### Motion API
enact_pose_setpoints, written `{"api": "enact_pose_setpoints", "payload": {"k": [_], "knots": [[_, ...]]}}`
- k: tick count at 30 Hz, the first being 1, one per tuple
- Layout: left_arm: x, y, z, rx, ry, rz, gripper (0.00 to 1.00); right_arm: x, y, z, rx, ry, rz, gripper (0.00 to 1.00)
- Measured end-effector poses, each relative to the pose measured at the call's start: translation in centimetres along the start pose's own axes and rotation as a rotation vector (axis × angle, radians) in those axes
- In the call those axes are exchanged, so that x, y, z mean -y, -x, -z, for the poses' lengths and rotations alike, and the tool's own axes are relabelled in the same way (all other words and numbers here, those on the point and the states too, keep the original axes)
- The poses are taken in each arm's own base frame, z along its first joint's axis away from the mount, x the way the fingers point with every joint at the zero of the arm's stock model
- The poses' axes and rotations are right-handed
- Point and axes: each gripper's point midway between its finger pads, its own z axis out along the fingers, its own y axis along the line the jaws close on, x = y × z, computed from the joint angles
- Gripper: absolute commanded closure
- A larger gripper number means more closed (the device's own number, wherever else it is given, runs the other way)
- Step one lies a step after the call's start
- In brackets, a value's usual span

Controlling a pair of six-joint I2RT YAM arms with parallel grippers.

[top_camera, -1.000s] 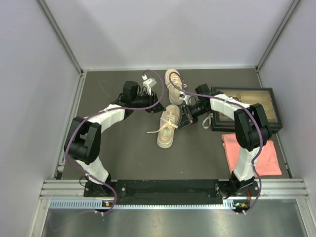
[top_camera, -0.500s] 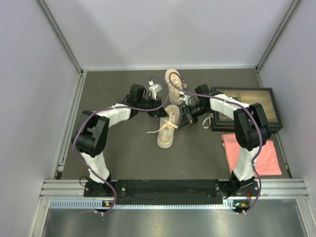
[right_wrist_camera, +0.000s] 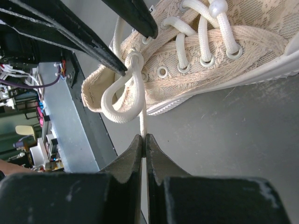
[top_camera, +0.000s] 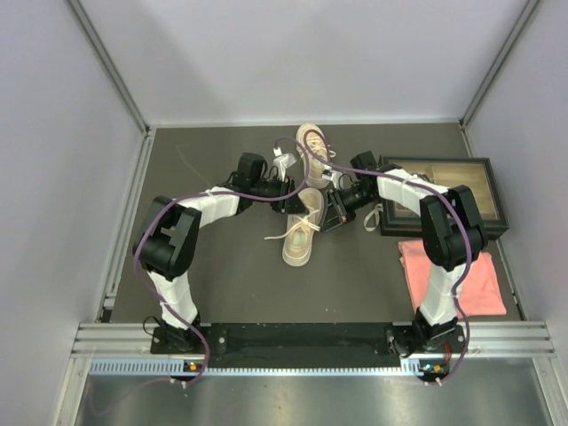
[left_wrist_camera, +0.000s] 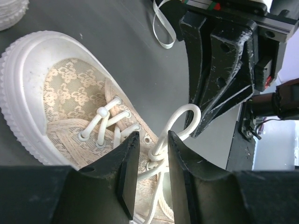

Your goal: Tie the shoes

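From above, 2 shoes lie in the middle of the dark desk [top_camera: 222,284]. The upper shoe [top_camera: 311,146] sits near the top. The lower shoe [top_camera: 302,232] lies just below it. The left tool [top_camera: 293,200] comes in from the left and the right tool [top_camera: 324,213] from the right. Both meet at the upper part of the lower shoe. A black frame [top_camera: 435,161] lies at the right, with a pink cloth [top_camera: 453,275] below it.

In the left wrist view, the lower shoe [left_wrist_camera: 60,88] fills the left side. The left tool [left_wrist_camera: 152,137] has its 2 fingers apart, and the white lace [left_wrist_camera: 159,149] runs up between them. The loop [left_wrist_camera: 182,119] bends over to the tip of the right tool [left_wrist_camera: 200,126].

In the right wrist view, the right tool [right_wrist_camera: 143,140] is pinched together on 1 strand of the lace [right_wrist_camera: 143,123]. The loop [right_wrist_camera: 121,100] hangs just above it, beside the lower shoe [right_wrist_camera: 233,46]. The left tool [right_wrist_camera: 138,52] pokes in from the upper left, fingers apart.
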Motion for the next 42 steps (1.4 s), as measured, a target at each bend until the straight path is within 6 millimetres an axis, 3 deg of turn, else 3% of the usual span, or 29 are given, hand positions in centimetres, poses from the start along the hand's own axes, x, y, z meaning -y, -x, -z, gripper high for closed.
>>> {"api": "enact_pose_setpoints", "payload": {"k": [16, 22, 42], "knots": [[0.3, -0.7, -0.2, -0.022, -0.037, 0.023, 0.77, 0.0, 0.0, 0.0, 0.000, 0.000, -0.001, 1.00], [0.1, -0.9, -0.4, -0.027, -0.038, 0.029, 1.00, 0.0, 0.0, 0.0, 0.000, 0.000, 0.000, 1.00], [-0.2, 1.3, 0.0, 0.051, -0.042, 0.009, 1.00, 0.0, 0.0, 0.0, 0.000, -0.001, 0.000, 1.00]]}}
